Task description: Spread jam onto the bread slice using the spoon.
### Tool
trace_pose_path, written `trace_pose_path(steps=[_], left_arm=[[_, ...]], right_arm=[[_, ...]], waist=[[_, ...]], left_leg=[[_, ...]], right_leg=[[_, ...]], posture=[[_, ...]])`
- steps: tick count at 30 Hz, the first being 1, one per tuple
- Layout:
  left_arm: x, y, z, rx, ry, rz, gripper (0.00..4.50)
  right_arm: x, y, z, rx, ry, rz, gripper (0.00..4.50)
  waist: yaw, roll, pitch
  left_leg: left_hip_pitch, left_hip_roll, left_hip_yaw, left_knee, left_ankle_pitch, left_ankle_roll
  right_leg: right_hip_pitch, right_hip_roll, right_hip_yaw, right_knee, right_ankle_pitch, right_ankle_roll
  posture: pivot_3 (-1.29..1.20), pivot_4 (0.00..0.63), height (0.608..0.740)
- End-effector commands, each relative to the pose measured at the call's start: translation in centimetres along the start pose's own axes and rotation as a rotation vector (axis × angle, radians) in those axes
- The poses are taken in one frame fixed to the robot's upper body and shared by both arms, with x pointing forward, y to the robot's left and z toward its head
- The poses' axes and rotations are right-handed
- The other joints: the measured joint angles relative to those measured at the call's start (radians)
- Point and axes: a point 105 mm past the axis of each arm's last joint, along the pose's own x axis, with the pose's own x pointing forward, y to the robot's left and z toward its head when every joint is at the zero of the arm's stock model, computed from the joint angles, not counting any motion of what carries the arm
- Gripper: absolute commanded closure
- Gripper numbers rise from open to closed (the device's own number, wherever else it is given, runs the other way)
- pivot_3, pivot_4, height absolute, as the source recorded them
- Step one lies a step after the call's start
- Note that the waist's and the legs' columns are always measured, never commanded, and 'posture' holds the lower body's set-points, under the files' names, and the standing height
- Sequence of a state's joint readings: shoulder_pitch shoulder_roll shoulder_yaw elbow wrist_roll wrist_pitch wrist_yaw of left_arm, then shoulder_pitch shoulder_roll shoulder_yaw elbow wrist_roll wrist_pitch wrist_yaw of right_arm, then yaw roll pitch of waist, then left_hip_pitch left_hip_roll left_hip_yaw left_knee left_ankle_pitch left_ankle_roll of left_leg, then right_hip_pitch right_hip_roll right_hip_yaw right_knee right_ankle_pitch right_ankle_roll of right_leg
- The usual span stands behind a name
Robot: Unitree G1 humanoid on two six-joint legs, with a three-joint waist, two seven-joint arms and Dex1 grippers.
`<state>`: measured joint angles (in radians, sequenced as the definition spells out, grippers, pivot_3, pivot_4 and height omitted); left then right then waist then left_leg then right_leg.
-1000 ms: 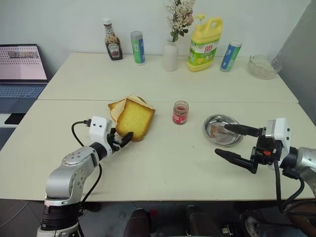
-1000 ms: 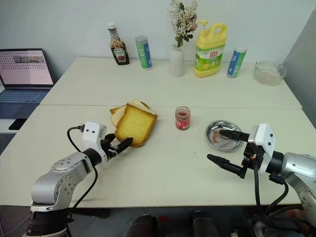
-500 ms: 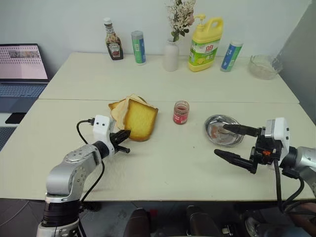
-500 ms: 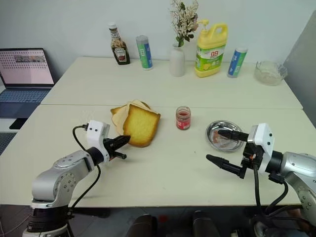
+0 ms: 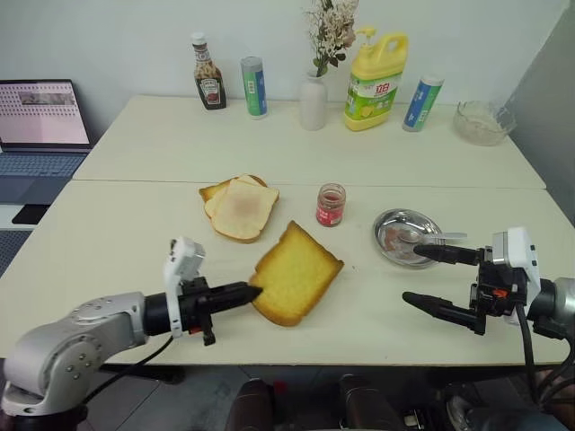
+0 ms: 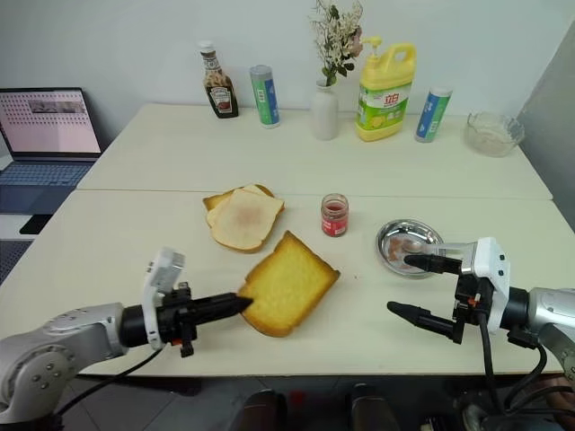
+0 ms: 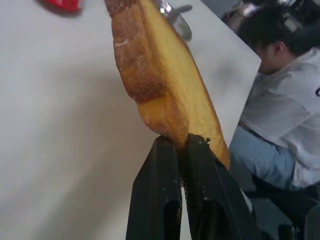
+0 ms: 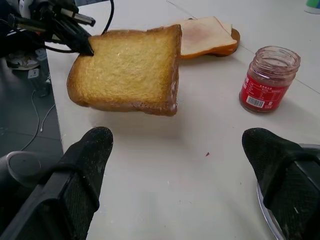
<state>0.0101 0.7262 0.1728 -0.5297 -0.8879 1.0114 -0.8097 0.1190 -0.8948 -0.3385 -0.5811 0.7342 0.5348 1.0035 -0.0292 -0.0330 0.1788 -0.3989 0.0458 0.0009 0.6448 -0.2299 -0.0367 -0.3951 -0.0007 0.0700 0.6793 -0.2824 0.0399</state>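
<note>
Even, soft light fills the room, bright enough that the pale table (image 5: pixel 135 224) reads clearly, with only faint, diffuse shadows. A soft shadow lies under the bread slice (image 8: pixel 125 70) held above the tabletop. The steel dish (image 5: pixel 406 237) throws small highlights. Close to the left arm's camera the bread slice is blurred, a red smear at the frame's edge is out of focus, and a person (image 7: pixel 285 95) behind is hazy.
</note>
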Motion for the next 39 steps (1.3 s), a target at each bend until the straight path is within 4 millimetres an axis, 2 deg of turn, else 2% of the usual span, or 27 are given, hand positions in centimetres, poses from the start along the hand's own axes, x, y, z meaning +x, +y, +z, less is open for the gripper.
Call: trace_pose_path(steps=[1, 5, 11, 14, 19, 24, 28, 30, 34, 37, 39], left_arm=[[1.7, 1.2, -0.3, 0.044, -0.007, 0.06, 4.47], [2.7, 2.0, -1.2, 0.068, 0.035, 0.073, 4.47], [3.1, 3.2, -0.8, 0.111, 0.028, 0.148, 4.47], [3.1, 3.4, -0.3, 0.13, 0.012, 0.162, 3.72], [2.2, 3.6, -0.3, 0.145, 0.005, 0.203, 2.14], [-0.1, 3.8, 0.0, 0.193, -0.016, 0.282, 0.49], [-2.7, 4.1, 1.7, 0.317, -0.018, 0.326, 0.49], [-3.3, 3.3, 3.1, 0.415, -0.015, 0.274, 0.49], [-2.7, 1.1, 4.7, 0.553, 0.006, 0.149, 0.49], [-1.6, -0.9, 5.1, 0.727, 0.111, 0.017, 0.03], [-1.1, -1.3, 6.1, 0.779, 0.1, -0.01, 0.03]], right_arm=[[0.2, 0.8, 0.7, -0.035, -0.008, 0.029, 0.0], [0.4, 1.1, 0.3, -0.022, 0.01, 0.024, 0.0], [0.6, 1.3, 0.2, -0.014, 0.008, 0.023, 0.0], [0.8, 1.3, 0.3, -0.015, 0.003, 0.027, 0.0], [0.8, 1.3, 0.2, -0.016, 0.003, 0.031, 0.0], [0.6, 1.2, 0.3, -0.02, -0.004, 0.034, 0.0], [0.1, 0.8, 0.3, -0.025, -0.001, 0.015, 0.0], [-0.4, 0.3, 0.2, -0.023, -0.004, -0.021, 0.0], [-1.4, 0.1, -0.1, -0.012, 0.003, -0.065, 0.0], [-2.1, 1.4, -1.0, -0.009, 0.074, -0.023, 0.0], [-2.2, 1.7, -1.0, -0.033, 0.102, -0.004, 0.0]], waist=[[0.0, 0.0, 0.0], [0.0, -0.001, 0.0], [0.0, -0.001, 0.0], [0.0, -0.001, 0.0], [0.0, -0.001, 0.0], [0.0, -0.001, 0.0], [0.0, -0.001, 0.0], [0.0, -0.001, 0.0], [0.005, -0.001, 0.001], [0.01, -0.002, 0.001], [0.008, -0.001, 0.001]], left_leg=[[0.0, 0.0, 0.0, 0.0, 0.0, 0.0], [0.0, 0.0, 0.0, 0.0, 0.0, 0.0], [0.0, 0.0, 0.0, 0.0, 0.0, 0.0], [0.0, 0.0, 0.0, 0.0, 0.0, 0.0], [0.0, 0.0, 0.0, -0.001, 0.0, 0.0], [0.0, 0.001, 0.0, -0.001, 0.0, 0.0], [0.0, 0.001, 0.0, -0.001, 0.0, 0.0], [0.0, 0.001, 0.0, -0.001, 0.0, 0.0], [-0.001, -0.001, 0.001, -0.001, 0.0, 0.0], [-0.002, 0.0, 0.0, -0.001, 0.0, 0.0], [-0.001, 0.0, 0.001, -0.002, 0.0, 0.0]], right_leg=[[0.0, 0.0, 0.0, 0.0, 0.0, 0.0], [0.0, 0.0, 0.0, 0.0, 0.0, 0.0], [0.0, 0.0, 0.0, 0.0, 0.0, 0.0], [0.0, 0.0, 0.0, 0.0, 0.0, 0.0], [0.0, 0.0, 0.0, 0.0, 0.0, 0.0], [-0.001, 0.0, 0.0, 0.0, 0.0, 0.0], [-0.001, 0.0, 0.0, 0.0, 0.0, 0.0], [-0.001, 0.0, 0.0, 0.0, -0.003, -0.006], [-0.001, -0.002, 0.0, -0.001, -0.004, -0.006], [-0.001, -0.002, -0.001, -0.003, -0.004, -0.006], [0.0, -0.001, 0.0, -0.003, -0.003, -0.005]], posture=[[0.0, 0.15, 0.74], [0.0, 0.15, 0.74], [0.0, 0.15, 0.74], [0.0, 0.15, 0.74], [0.0, 0.15, 0.74], [0.0, 0.15, 0.74], [0.0, 0.15, 0.74], [0.0, 0.15, 0.74], [0.0, 0.15, 0.74], [0.0, 0.15, 0.74], [0.0, 0.15, 0.74]])
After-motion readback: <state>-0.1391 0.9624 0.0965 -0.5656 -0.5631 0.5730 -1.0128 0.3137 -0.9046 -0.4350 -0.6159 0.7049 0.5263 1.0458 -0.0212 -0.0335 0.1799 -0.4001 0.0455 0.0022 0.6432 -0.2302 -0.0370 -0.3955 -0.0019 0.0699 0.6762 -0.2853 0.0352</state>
